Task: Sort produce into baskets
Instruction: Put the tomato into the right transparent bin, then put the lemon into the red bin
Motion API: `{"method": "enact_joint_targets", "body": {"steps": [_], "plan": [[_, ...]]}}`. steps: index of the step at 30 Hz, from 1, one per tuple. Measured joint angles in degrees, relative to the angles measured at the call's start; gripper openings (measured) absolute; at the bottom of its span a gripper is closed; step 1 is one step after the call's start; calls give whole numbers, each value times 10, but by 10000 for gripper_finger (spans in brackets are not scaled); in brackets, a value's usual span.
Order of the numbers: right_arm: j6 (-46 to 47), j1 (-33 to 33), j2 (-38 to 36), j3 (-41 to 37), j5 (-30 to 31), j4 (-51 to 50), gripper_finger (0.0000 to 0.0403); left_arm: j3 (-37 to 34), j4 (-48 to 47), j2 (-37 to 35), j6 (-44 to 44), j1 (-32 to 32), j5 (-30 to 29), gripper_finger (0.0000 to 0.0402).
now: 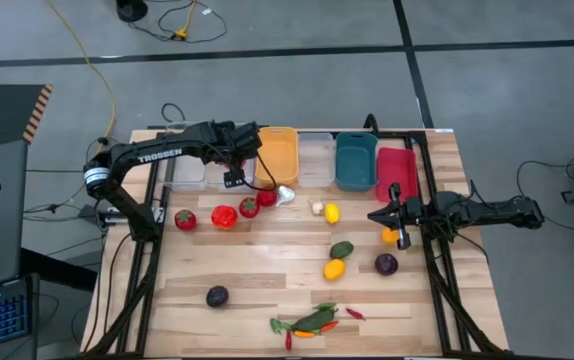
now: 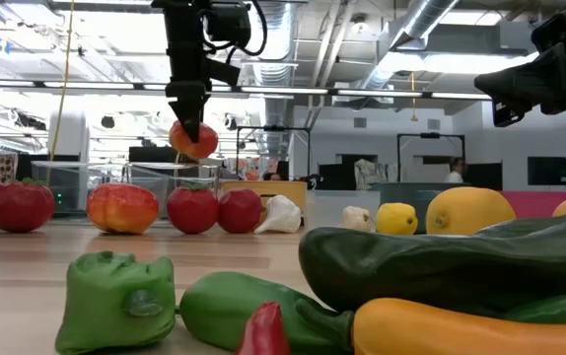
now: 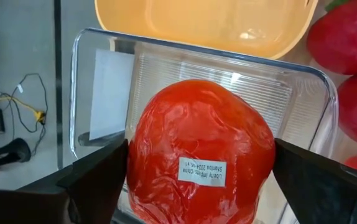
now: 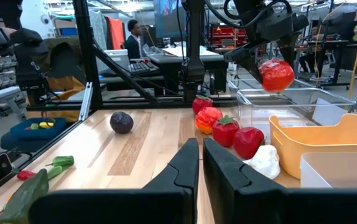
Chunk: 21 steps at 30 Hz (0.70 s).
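Note:
My left gripper [image 1: 237,163] is shut on a red tomato [image 3: 200,149] and holds it above a clear bin [image 3: 79,93] in the row of baskets; it also shows in the low view [image 2: 193,138] and the right wrist view [image 4: 276,74]. Next to that bin stands the orange bin [image 1: 278,155]. My right gripper [image 1: 391,214] is shut and empty, high over the table's right side, next to an orange citrus [image 1: 391,236]. Red produce [image 1: 224,215], garlic [image 1: 285,195] and a lemon [image 1: 332,212] lie on the table in front of the bins. My left gripper pinches the tomato between its two fingers [image 3: 97,174], on two opposite sides [image 3: 138,162]. The fingers come from above, pointing down [image 2: 186,104]. The tomato hangs below them, clear of the bin, with a white sticker [image 3: 202,171] facing the wrist camera.
A teal bin [image 1: 356,160], a red bin [image 1: 397,170] and further clear bins [image 1: 316,160] complete the row at the far edge. Purple balls [image 1: 217,296] [image 1: 386,264], a green piece [image 1: 341,249], an orange fruit [image 1: 334,268] and chilies with greens [image 1: 312,322] lie nearer.

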Motion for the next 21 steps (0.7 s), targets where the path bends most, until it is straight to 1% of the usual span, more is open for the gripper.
{"method": "enact_joint_targets", "body": {"steps": [6, 14, 19, 21], "plan": [[0, 0, 0, 0, 0, 0, 52, 0, 0, 0, -1, 0, -26, 397], [0, 0, 0, 9, 0, 5, 52, 0, 0, -1, -33, 0, -27, 392], [5, 0, 0, 11, 0, 44, 52, 0, 4, -27, -36, 0, 10, 394], [35, 0, 0, 12, 1, 63, 52, 0, 7, -43, -43, 0, 29, 394]]}}
